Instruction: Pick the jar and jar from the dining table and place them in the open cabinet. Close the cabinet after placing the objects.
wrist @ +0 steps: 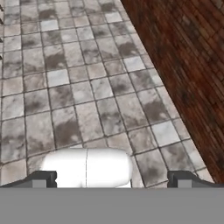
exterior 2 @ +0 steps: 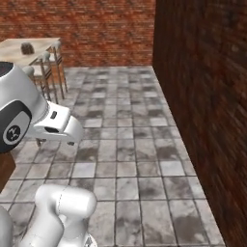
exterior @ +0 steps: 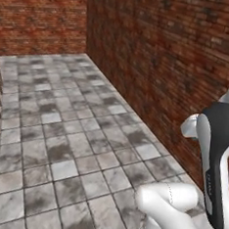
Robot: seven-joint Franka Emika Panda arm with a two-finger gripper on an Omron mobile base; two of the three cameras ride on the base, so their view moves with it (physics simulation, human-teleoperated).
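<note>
while it hangs over bare floor: two-finger gripper, tips spread wide, nothing between them
below fingers: grey mottled stone floor tiles
jar: small dark jar on beige marbled dining table, well away from the fingers
side: red brick wall

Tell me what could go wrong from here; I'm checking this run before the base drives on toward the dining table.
1. The brick wall stands close on the robot's right, so a wide swing or turn could scrape the arm against it.
2. The dining table sits far off to the left with chairs along its near side; they may block the approach.
3. The gripper is open and empty, and one jar looks small from here.
</note>
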